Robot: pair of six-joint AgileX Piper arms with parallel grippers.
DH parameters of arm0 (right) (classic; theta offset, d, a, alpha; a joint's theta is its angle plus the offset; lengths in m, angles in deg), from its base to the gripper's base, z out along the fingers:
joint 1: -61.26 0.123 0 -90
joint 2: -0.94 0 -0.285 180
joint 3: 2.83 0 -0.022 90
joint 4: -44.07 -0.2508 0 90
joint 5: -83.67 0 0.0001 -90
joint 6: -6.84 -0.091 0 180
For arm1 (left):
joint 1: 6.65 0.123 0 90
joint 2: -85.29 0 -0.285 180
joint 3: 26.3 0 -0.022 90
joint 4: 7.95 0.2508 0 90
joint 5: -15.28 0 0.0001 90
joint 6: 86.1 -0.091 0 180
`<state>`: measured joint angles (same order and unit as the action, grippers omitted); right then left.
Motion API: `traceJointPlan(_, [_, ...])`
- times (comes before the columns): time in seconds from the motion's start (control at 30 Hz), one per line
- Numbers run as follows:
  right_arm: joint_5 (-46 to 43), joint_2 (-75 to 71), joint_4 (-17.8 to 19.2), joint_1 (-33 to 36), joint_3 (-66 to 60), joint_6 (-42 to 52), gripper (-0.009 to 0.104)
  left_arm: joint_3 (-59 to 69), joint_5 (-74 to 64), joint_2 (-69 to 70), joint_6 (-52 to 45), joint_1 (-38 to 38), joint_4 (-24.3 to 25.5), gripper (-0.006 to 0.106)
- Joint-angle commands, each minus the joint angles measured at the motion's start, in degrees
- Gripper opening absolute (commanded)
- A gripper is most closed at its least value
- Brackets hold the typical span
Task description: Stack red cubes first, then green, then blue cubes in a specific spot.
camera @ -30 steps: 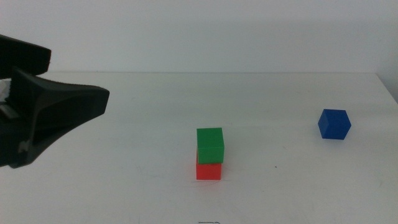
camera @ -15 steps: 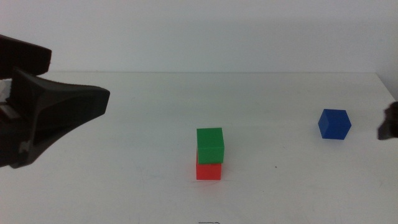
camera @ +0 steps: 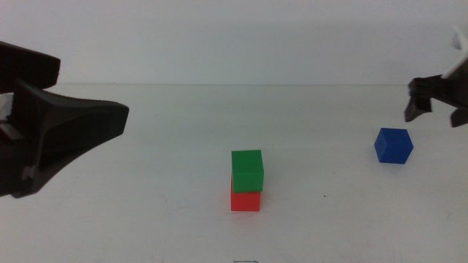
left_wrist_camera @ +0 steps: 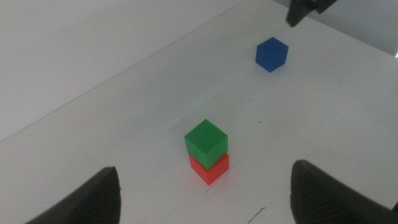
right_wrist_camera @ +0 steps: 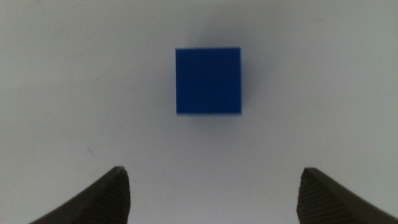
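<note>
Green cube sits on red cube, mid surface. Blue cube alone, well apart to right. Right claw hovers above it, jaws wide, empty. Left claw waits at left, wide, empty. Best: centre over cube, align jaws with flat faces, descend straight

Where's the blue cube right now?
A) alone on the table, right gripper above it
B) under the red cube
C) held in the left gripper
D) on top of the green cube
A: the blue cube sits alone on the table, with the open right gripper just above it, apart from the green cube on the red cube.
</note>
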<state>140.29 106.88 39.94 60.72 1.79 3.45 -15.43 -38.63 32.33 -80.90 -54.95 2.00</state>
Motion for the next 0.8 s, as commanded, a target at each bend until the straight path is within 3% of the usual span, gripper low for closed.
traceJointPlan(0.0, [-0.16,0.93,-0.25,-0.07,4.72,0.75,0.091,-1.45,4.39,0.25,0.76,-0.14,0.50,0.094])
traceJointPlan(0.47, [-0.52,15.70,0.02,1.10,17.29,0.08,0.091,-1.45,4.39,0.25,0.76,-0.14,0.50,0.094])
traceJointPlan(0.77, [-0.22,19.46,5.26,2.08,18.35,-2.84,0.091,-1.45,4.39,0.25,0.76,-0.14,0.50,0.094])
